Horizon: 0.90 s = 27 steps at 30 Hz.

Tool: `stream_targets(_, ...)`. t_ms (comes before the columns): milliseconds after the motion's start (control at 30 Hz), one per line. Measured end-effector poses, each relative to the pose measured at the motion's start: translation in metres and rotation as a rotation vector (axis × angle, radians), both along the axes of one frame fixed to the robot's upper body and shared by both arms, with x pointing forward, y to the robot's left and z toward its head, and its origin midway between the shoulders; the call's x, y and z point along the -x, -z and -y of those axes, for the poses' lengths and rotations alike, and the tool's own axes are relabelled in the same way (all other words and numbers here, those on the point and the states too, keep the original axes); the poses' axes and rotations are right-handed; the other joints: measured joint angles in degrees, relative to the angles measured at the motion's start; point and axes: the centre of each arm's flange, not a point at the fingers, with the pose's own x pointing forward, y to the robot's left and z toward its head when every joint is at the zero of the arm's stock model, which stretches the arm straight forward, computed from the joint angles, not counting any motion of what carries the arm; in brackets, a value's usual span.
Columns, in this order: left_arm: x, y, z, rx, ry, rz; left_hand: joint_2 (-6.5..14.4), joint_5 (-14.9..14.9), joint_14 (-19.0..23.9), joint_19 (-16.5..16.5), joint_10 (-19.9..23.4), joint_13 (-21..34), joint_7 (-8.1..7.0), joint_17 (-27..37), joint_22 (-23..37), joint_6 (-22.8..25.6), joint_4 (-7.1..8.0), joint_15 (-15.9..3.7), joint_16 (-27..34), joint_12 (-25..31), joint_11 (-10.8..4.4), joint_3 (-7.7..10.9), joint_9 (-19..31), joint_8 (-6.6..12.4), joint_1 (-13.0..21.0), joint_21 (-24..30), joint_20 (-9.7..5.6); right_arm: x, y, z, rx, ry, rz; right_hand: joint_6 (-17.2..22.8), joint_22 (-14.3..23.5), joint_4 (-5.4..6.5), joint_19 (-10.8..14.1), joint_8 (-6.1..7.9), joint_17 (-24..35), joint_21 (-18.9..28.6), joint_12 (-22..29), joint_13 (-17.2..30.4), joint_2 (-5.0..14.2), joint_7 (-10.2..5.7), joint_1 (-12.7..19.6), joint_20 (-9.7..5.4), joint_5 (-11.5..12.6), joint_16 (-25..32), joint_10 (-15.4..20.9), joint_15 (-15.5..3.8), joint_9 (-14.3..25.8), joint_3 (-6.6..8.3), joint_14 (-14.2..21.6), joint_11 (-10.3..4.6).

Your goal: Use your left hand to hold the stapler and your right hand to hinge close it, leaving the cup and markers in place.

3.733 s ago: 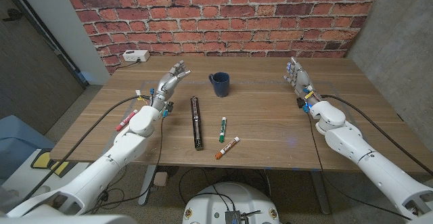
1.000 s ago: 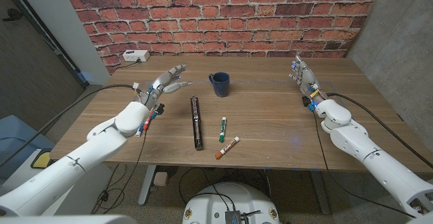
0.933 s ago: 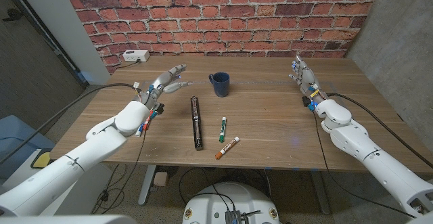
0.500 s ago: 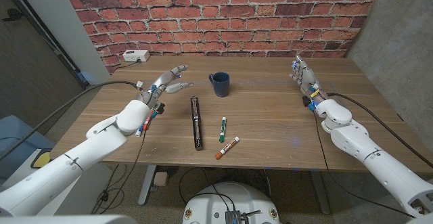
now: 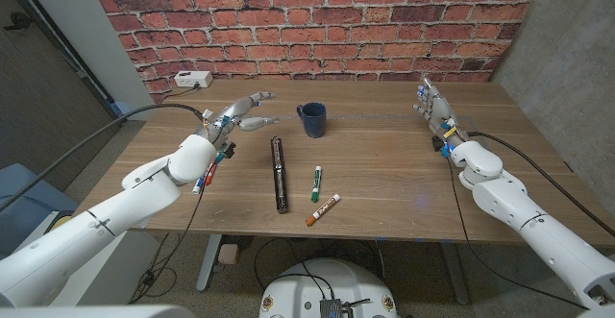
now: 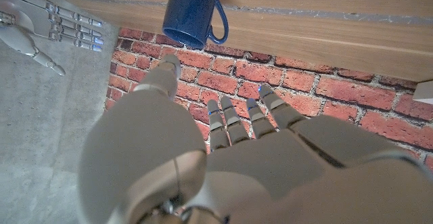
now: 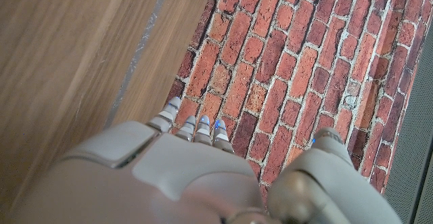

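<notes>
— What sits beyond the left hand point(image 6: 203, 163)?
— A blue cup point(image 6: 193, 11) on the wooden table point(image 6: 325, 28), a brick wall point(image 6: 325, 99) behind it.
— Anything else?
— The right hand point(image 6: 44, 24), empty, fingers extended.

Left hand point(image 5: 242, 113) reaches out from the robot's left, fingers point(image 5: 258, 121) apart and stretched forward, holding nothing. Right hand point(image 5: 431, 107) stands far out on the right, fingers straight and together, empty too. Both forearms angle in from the bottom corners.
</notes>
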Motion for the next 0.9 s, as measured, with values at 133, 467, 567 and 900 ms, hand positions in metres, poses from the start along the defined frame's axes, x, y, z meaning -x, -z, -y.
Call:
stream_targets(133,0.003,-0.004,0.003,-0.03,-0.004,0.005,0.23,0.0,0.24,0.0,0.15,0.51,0.28,0.0,0.0,0.34,0.24,0.23,0.0,0.45,-0.15,-0.58,0.26,0.31,0.23,0.0,0.0,0.001,0.0,0.001,-0.001,0.002,0.0,0.0,0.0,0.0,0.15,0.0,-0.27,0.0,0.0,0.0,0.0,0.0,0.0,-0.15,0.0,0.0,0.0,0.0,0.0,0.0,0.0,0.0)
stream_targets(467,0.011,-0.012,0.007,-0.125,-0.052,0.016,0.53,0.0,0.7,0.0,1.35,1.74,-0.3,0.0,0.0,1.73,0.42,0.12,0.0,1.21,-0.72,-1.72,1.09,1.74,0.53,0.0,0.01,0.002,0.0,0.004,-0.005,0.008,0.0,0.0,0.0,0.0,0.15,0.0,-0.27,-0.44,0.0,0.0,0.03,0.0,0.03,-0.15,0.0,0.0,0.0,0.0,-0.01,0.0,0.0,0.0)
stream_targets(567,0.014,-0.013,0.01,-0.166,-0.08,0.034,0.52,0.0,0.89,-0.12,1.71,2.1,-0.43,0.0,0.0,2.47,0.69,0.19,0.0,1.43,-1.08,-2.43,1.33,2.27,0.53,0.0,-0.12,0.002,0.0,0.004,-0.005,0.009,-0.001,0.0,0.0,0.0,0.15,0.0,-0.26,-0.44,0.0,0.0,0.23,0.0,0.23,-0.15,0.0,0.0,0.0,0.0,-0.01,0.0,0.0,0.0)
stream_targets(900,0.02,-0.016,0.015,-0.257,-0.158,0.099,-0.31,0.0,3.59,0.43,2.09,3.41,-0.94,0.01,0.0,0.47,0.84,0.06,0.81,1.43,-1.19,-4.59,1.86,2.21,-0.31,0.0,-0.81,0.001,0.002,0.006,-0.007,0.015,-0.004,0.0,0.0,0.0,0.36,0.0,-0.26,-0.44,0.0,0.0,0.23,0.0,0.23,0.06,0.0,0.0,0.0,0.0,-0.01,0.0,0.0,0.0)
